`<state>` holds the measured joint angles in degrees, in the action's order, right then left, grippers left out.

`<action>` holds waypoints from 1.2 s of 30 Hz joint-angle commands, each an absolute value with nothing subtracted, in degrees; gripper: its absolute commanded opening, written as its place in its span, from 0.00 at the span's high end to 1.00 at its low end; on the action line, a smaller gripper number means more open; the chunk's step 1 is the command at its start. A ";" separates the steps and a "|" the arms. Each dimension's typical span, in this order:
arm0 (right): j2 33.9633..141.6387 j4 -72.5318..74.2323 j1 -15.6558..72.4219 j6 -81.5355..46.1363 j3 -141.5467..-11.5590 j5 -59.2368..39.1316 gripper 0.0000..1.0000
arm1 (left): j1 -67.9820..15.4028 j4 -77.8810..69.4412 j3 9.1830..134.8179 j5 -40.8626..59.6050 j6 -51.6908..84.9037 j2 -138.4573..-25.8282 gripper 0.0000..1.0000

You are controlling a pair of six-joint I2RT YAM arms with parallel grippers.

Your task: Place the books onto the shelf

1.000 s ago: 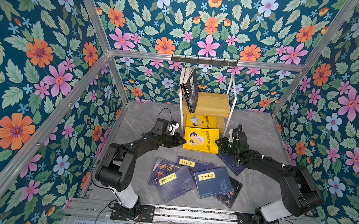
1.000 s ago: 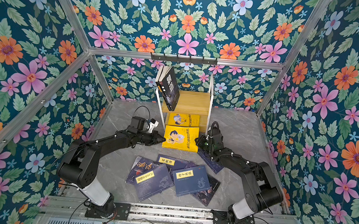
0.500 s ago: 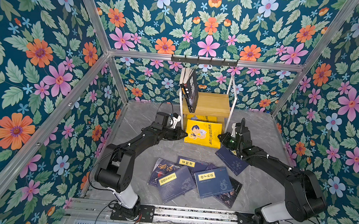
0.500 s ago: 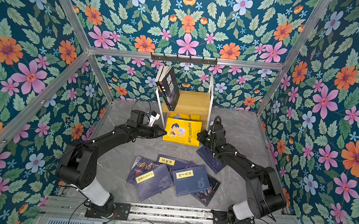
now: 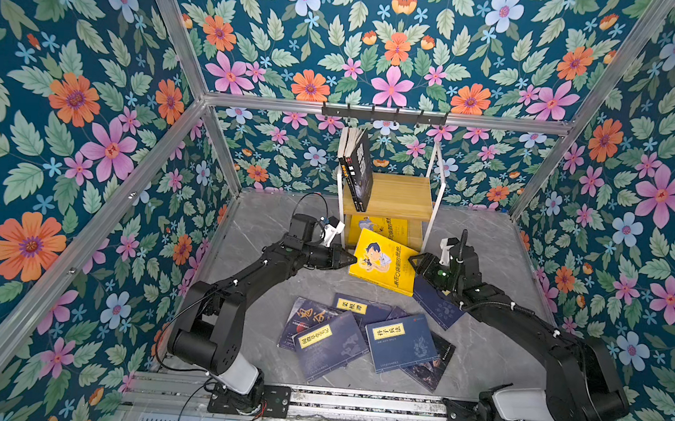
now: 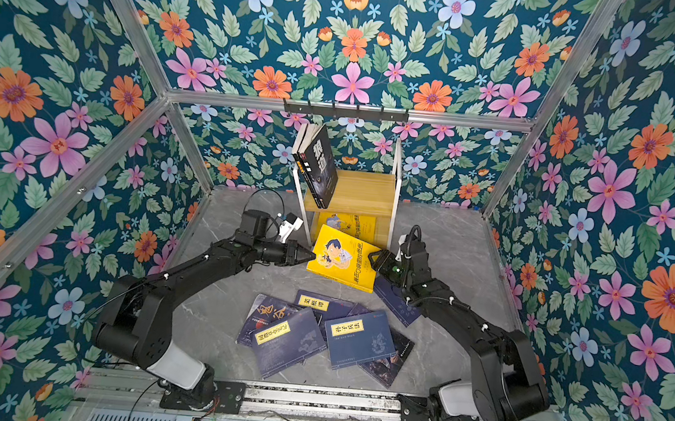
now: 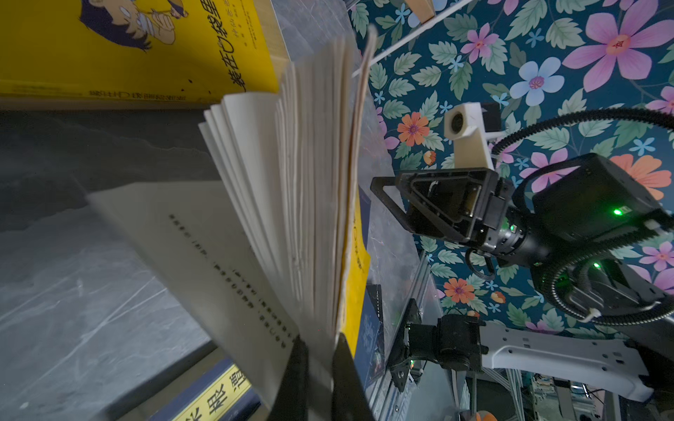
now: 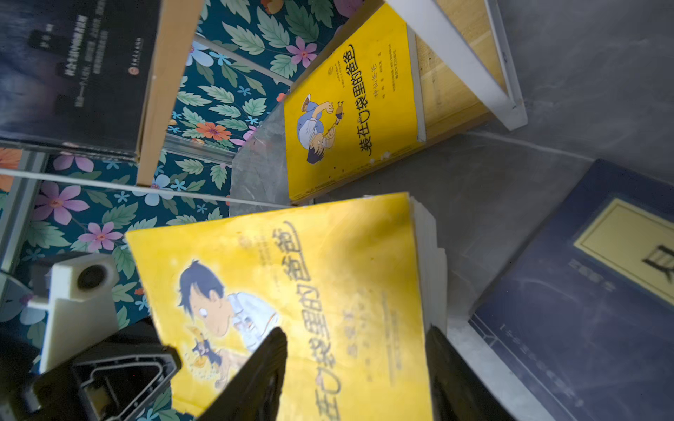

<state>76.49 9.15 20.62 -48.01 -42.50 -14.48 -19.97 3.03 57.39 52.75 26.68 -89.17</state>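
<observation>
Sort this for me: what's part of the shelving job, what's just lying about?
Job: shelf, held yellow book, shelved yellow book, black books, navy books.
Lying about: hook rail, frame bars.

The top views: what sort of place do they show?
Probably a robot test cell, not a home: floral panels on an aluminium frame, a left arm and right arm bolted to a front rail, and books strewn before a small shelf.
</observation>
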 commanded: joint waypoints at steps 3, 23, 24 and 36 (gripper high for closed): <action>68.27 1.44 20.69 -36.65 -40.48 -9.06 0.33 | -19.86 0.36 57.14 55.56 26.57 -89.25 1.00; 68.72 3.33 46.08 26.63 -42.09 8.39 0.19 | -19.89 0.57 57.48 54.93 27.16 -90.27 1.00; 69.86 4.18 46.50 27.43 -42.01 9.18 0.18 | -19.86 0.61 57.43 54.85 27.16 -90.41 1.00; 82.72 18.93 49.16 34.34 -42.56 17.69 0.16 | -19.91 0.70 57.57 54.85 27.42 -90.60 1.00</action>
<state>80.77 11.40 48.90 30.72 -42.22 13.56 -19.97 3.25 57.14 52.90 27.29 -90.61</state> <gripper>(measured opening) 0.837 0.100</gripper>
